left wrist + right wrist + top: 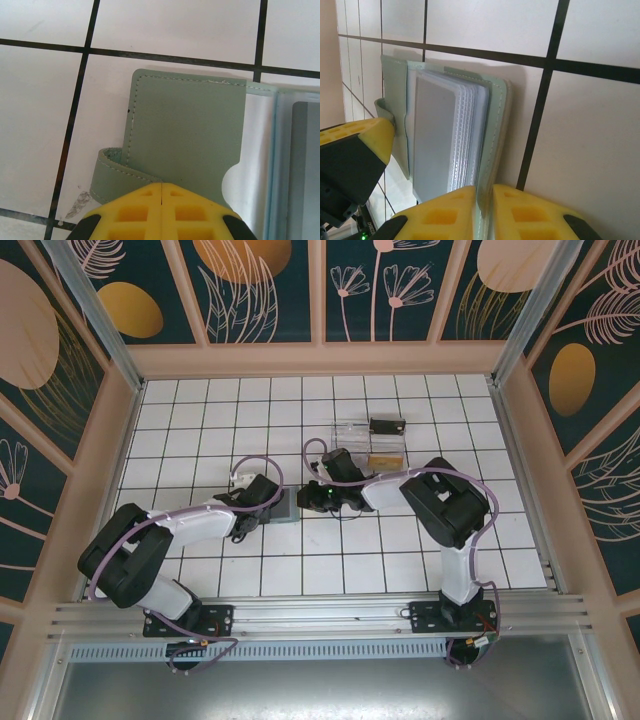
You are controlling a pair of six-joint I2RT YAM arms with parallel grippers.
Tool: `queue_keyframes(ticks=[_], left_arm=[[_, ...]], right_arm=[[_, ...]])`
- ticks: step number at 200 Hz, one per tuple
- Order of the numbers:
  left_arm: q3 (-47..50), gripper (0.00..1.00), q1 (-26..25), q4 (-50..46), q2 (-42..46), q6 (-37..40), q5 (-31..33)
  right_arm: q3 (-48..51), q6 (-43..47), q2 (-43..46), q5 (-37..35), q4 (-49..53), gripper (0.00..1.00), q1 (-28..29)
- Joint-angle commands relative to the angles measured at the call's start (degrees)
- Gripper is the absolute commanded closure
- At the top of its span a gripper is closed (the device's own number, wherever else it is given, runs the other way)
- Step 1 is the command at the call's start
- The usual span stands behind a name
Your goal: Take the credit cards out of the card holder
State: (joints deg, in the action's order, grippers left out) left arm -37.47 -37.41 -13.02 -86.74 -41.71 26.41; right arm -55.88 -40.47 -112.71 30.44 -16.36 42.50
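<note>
The card holder (285, 506) is seen lying open on the white tiled worktop (200, 420), near its middle, between the two tools. In the left wrist view its grey-green cover is spread flat on the tiles, with a strap (107, 170) curling up at the near left corner. The left tool (162, 197) is closed, its yellow fingers (130, 215) pressed together with nothing between them, and it is set over the near edge of that cover. To the right of the cover a clear sleeve is shown, and a flat grey card-shaped piece (305, 170) is held inside it. In the right wrist view the stack of clear sleeves (445, 140) is seen fanned inside the holder. The other cover is stood on edge beside the stack and is between the narrowly set fingers of the right tool (484, 210). Farther back and to the right, well apart from the holder, a clear tray (345, 430) is placed on the worktop. A small black box (386, 426) is seen at its far right corner and a tan piece (380, 458) near its front wall. Both seem to lie inside the tray, though the top view is too small for that to be told with certainty.
</note>
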Motion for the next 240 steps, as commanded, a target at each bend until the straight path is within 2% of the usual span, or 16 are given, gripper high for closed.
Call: queue_keyframes(ticks=[1,23,44,79,118,133,146,156,177,204,240], left_arm=[[1.15,1.00,0.22,0.61,-0.37,-0.35,-1.07],[1.15,1.00,0.19,0.79,-0.37,-0.14,-1.24],[1.18,1.00,0.22,0.89,-0.28,-0.12,-1.60],[0.98,1.00,0.23,0.93,3.46,-0.32,-3.71],[2.31,1.00,0.11,8.27,10.88,0.29,-15.19],[3.65,0.82,0.15,12.62,12.97,0.08,-19.70],[4.02,0.61,0.15,14.85,13.53,0.05,-22.18],[3.95,0.45,0.18,15.67,13.37,0.04,-22.93],[3.71,0.24,0.18,16.17,12.75,-0.08,-22.40],[3.16,0.17,0.12,16.12,12.24,0.18,-21.73],[3.00,0.14,0.14,15.11,12.86,0.67,-21.66]], right_arm=[[-1.47,-0.33,-1.91,3.25,-3.28,0.82,0.82],[-1.73,-0.69,-2.40,3.93,-4.03,0.82,0.79],[-1.69,-0.57,-1.89,3.39,-3.70,1.00,0.83],[1.14,1.07,4.14,1.19,-2.05,1.00,-0.39],[3.67,6.49,14.06,-1.62,6.38,1.00,-2.41],[3.46,9.59,17.43,-3.52,12.23,1.00,-3.01],[2.80,11.95,20.09,-5.45,17.63,1.00,-3.51],[2.32,13.42,21.81,-6.60,20.89,1.00,-3.82],[1.89,15.07,24.89,-7.36,24.71,1.00,-3.93],[0.89,13.74,24.07,-5.39,23.36,1.00,-3.83],[-0.23,12.26,19.80,-3.96,20.39,1.00,-3.65]])
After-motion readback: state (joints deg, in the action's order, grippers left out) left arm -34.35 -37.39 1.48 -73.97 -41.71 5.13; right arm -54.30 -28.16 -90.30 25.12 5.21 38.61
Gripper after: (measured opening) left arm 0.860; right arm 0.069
